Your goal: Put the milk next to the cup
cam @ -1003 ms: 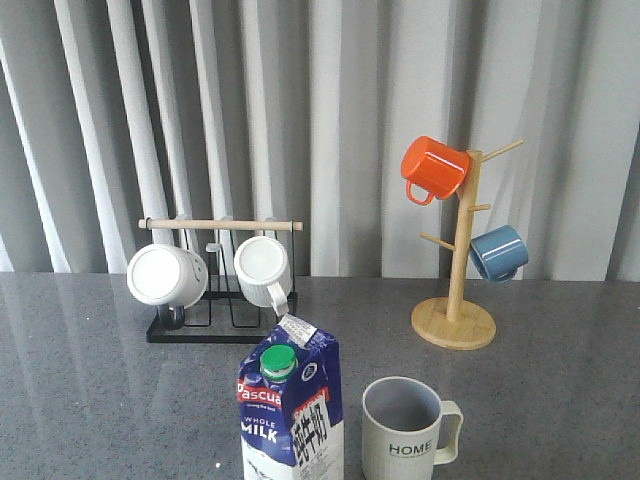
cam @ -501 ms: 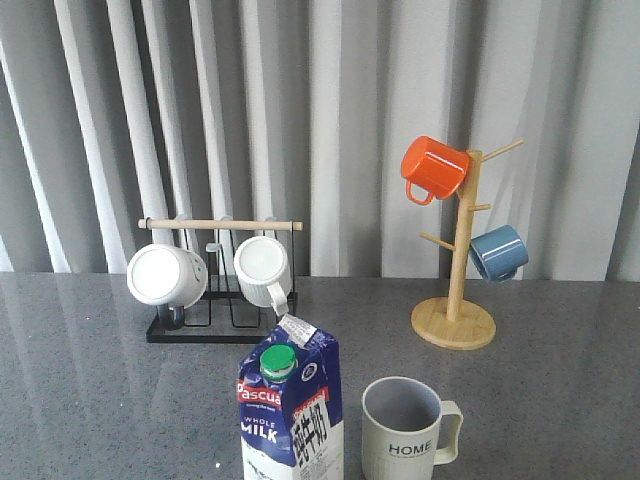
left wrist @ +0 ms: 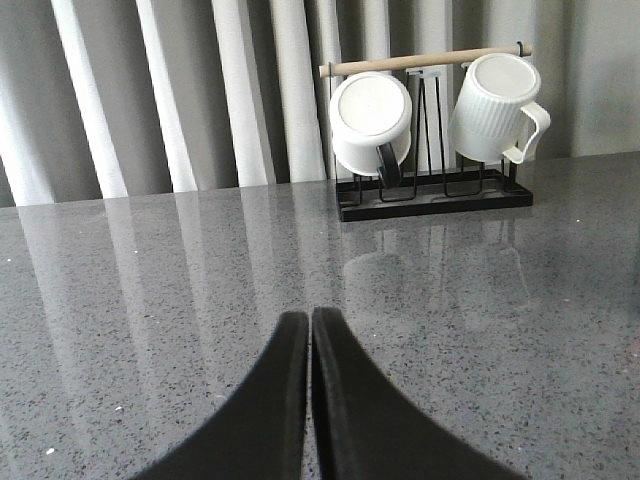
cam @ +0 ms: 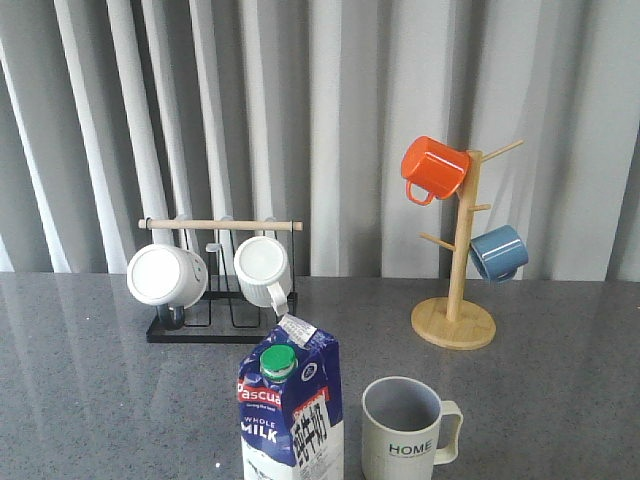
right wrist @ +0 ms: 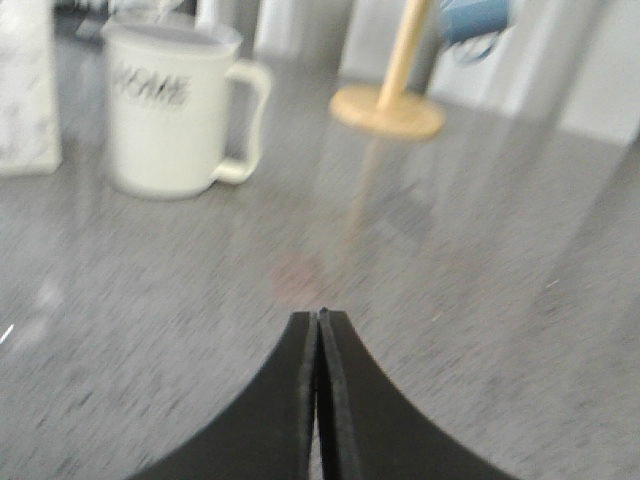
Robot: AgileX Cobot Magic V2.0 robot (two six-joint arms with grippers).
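Standing upright on the bench (cam: 90,400), the milk (cam: 291,410) sits just left of the cup (cam: 405,430), while both tools, left (left wrist: 308,330) and right (right wrist: 319,325), rest pinched shut and empty, the right nearer.

A blue-and-white milk carton (cam: 291,405) is standing upright just beside a cream "HOME" cup (cam: 404,432) on the grey desk (cam: 560,400).

Dark grey speckled glossy stone tabletop (cam: 90,400). Standing on it: tall blue-and-white gable-top milk carton (cam: 291,412), just beside cream "HOME" mug (cam: 405,432); farther back, black wire mug rack (cam: 215,318), round-based wooden mug tree (cam: 455,318).
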